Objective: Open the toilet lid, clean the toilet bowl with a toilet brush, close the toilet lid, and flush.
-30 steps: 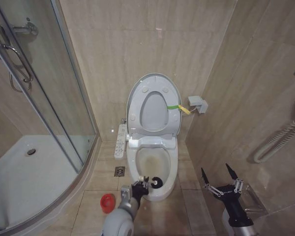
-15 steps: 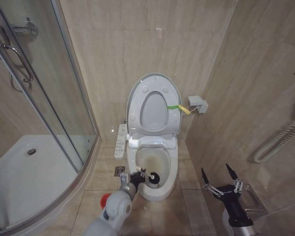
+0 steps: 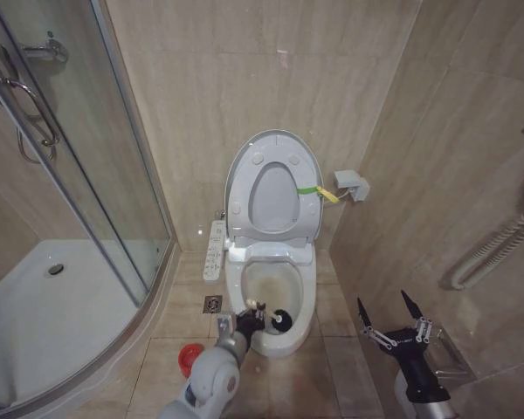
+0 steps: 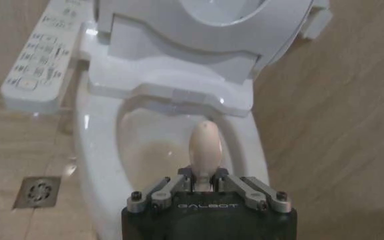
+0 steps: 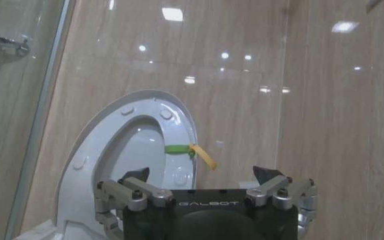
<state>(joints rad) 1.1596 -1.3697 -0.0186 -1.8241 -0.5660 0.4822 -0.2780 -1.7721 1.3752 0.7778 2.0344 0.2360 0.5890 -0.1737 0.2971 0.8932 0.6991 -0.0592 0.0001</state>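
Glossy beige wall tiles (image 3: 244, 78) everywhere, the toilet bowl (image 3: 304, 305) is shiny white ceramic, toilet lid (image 3: 284, 144) smooth glossy plastic, shower door (image 3: 79, 131) is clear glass with chrome-looking metal.

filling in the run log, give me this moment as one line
step: scrubbing | left gripper: shut on toilet brush, head at toilet bowl front rim | toilet lid: up | right gripper: open, parked right

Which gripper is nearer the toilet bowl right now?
Left. The left gripper is at the toilet bowl front rim, holding the toilet brush over it. The right gripper hangs open off to the bowl's right, apart from it.
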